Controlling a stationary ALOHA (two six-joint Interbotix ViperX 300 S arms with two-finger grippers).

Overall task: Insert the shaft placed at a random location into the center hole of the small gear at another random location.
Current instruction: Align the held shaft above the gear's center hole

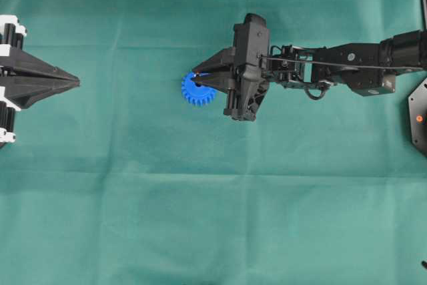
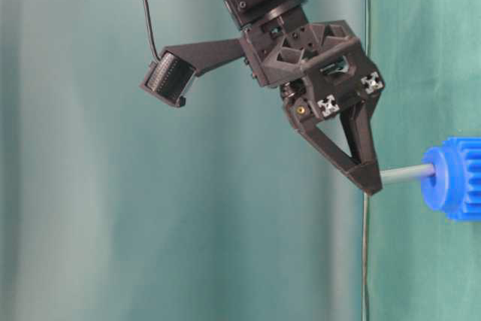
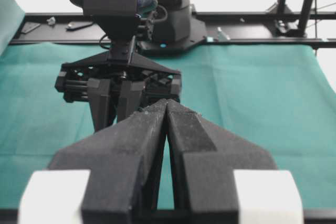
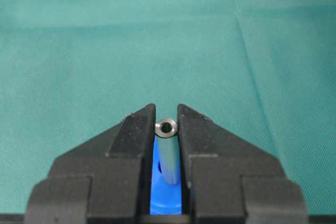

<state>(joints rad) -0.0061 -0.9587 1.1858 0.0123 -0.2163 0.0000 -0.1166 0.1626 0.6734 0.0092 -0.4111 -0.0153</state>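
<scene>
The small gear (image 1: 195,94) is bright blue and lies on the green cloth near the middle. My right gripper (image 1: 195,77) hangs over its top edge, shut on the shaft (image 4: 169,150), a silvery hollow pin pinched between the fingertips. In the table-level view the shaft (image 2: 406,175) runs from the right gripper (image 2: 368,182) to the raised hub of the gear (image 2: 455,178), its far end meeting the hub's face. The center hole shows only as a dark sliver beside the pin's lower end (image 4: 159,167). My left gripper (image 1: 77,82) rests at the far left, shut and empty.
Green cloth (image 1: 200,218) covers the whole table. The right arm (image 1: 347,65) stretches in from the right edge, with a black base plate (image 1: 419,115) below it. In the left wrist view a black frame rail (image 3: 252,17) crosses the far side.
</scene>
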